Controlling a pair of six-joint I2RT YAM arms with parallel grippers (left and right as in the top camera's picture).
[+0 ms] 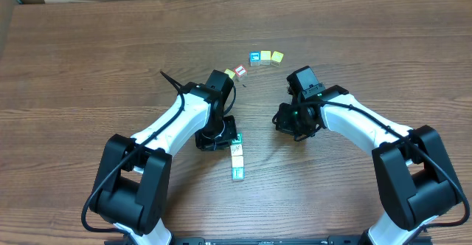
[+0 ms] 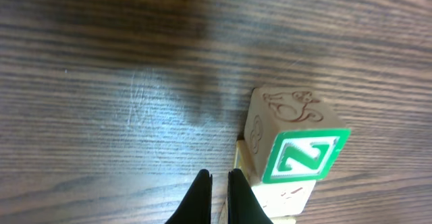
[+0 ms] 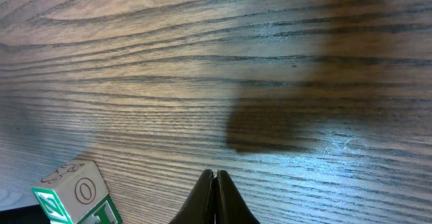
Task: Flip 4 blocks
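Just beside left gripper (image 2: 219, 174) — Z block (image 2: 295, 140)

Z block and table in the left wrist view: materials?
Z block: looks like pale unfinished wood, with an embossed animal outline and a green printed letter face. Table: dark woodgrain with a slight sheen; could be laminate or veneer.

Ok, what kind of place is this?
Probably a robotics test bench: white-and-black left robot arm, matching right robot arm, and small painted wooden alphabet blocks on a brown wood-grain table.
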